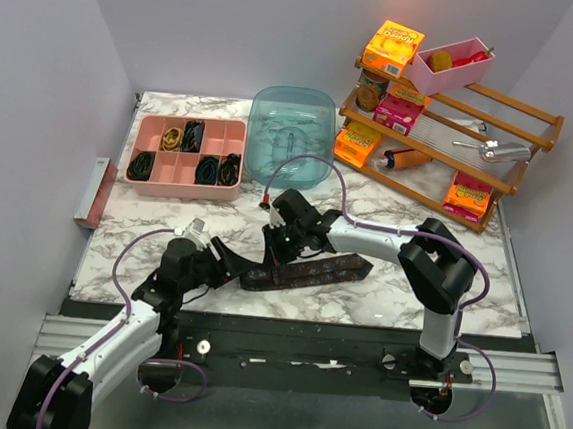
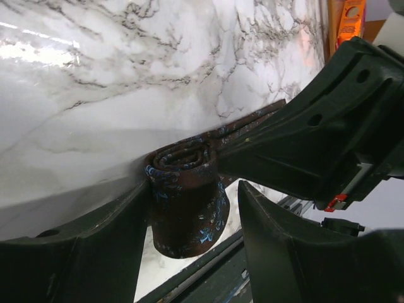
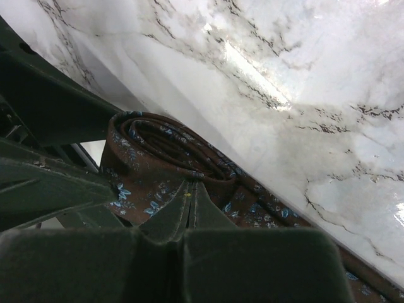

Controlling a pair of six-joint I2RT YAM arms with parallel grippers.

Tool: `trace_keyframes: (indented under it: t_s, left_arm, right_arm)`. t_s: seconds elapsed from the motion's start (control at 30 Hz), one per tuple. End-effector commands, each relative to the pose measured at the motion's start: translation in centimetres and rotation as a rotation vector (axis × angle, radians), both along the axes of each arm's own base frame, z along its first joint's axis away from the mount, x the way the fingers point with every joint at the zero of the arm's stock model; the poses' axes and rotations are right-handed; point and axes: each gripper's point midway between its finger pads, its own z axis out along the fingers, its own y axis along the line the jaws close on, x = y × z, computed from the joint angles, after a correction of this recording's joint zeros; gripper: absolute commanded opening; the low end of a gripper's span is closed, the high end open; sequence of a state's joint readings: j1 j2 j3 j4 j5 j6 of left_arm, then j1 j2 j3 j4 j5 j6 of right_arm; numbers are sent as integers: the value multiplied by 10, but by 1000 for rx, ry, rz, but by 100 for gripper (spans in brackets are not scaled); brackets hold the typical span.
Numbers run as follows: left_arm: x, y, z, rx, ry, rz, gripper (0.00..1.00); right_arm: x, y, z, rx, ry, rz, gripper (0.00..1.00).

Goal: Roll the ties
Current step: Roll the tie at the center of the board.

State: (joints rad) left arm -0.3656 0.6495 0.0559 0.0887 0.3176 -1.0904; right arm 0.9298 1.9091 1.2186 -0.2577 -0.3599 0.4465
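That brown tie [image 1: 312,269] on the table [image 1: 409,319] looks light, floppy and kinda slick, so the coil [image 2: 186,196] at its left end will probably spring loose unless it's squeezed from both sides. Right gripper [image 3: 191,192] is clamped shut and seems to pinch fabric at the coil's rim. Left gripper [image 1: 234,263] is open around the coil, not squeezing it.

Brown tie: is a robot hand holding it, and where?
Yes. The right gripper is shut on the brown tie, pinching the strip beside its rolled end. The left gripper stands open around the roll.
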Motion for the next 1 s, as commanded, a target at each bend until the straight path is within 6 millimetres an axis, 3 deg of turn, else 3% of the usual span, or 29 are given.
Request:
trace_keyframes:
  t_s: [0.0, 0.27, 0.67, 0.8, 0.97]
  left_arm:
    - [-12, -5, -15, -37, 9, -43, 64]
    - [-24, -10, -26, -18, 44, -65, 62]
    - [-18, -11, -31, 31, 11, -55, 33]
    - [-18, -13, -35, 77, 25, -77, 12]
    - [-10, -14, -32, 143, 15, -83, 6]
  right_arm:
    - [-6, -8, -10, -37, 5, -23, 2]
    - [-6, -7, -8, -31, 6, -38, 2]
    - [-5, -3, 0, -5, 4, -47, 1]
    - [-2, -2, 10, 8, -15, -54, 1]
    - [3, -3, 22, 14, -47, -65, 1]
